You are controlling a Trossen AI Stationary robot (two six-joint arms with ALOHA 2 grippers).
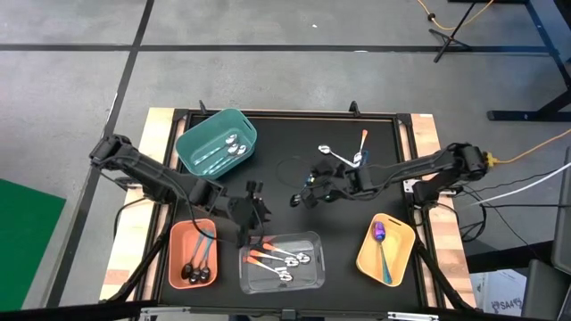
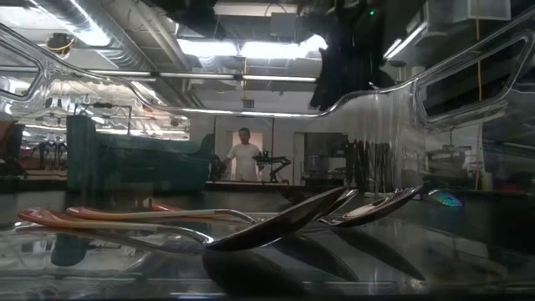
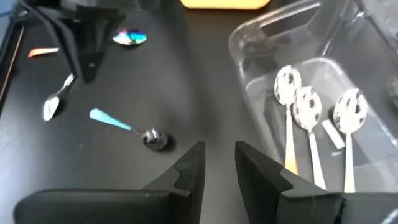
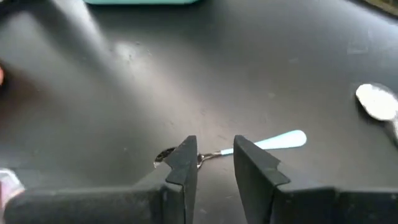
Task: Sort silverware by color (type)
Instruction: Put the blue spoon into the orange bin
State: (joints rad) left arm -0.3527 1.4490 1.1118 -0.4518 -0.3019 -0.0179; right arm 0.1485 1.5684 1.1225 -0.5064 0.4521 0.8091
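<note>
A spoon with a black bowl (image 4: 164,154) and a teal handle (image 4: 283,140) lies flat on the black mat; the left wrist view shows this spoon (image 3: 124,124) too. My right gripper (image 4: 215,158) hangs part open well above the spoon's neck, clear of it. My left gripper (image 3: 219,163) is open with nothing between its fingers, above the mat beside the clear bin (image 3: 261,43). That bin holds silver spoons (image 3: 305,109) with orange handles. More silverware (image 1: 343,157) lies loose on the mat at the far right.
The teal bin (image 1: 217,143) at the far left holds silver spoons. The salmon bin (image 1: 193,254) at the near left holds black-bowled spoons. The yellow bin (image 1: 385,248) at the near right holds a purple-bowled spoon. A person stands in the room behind.
</note>
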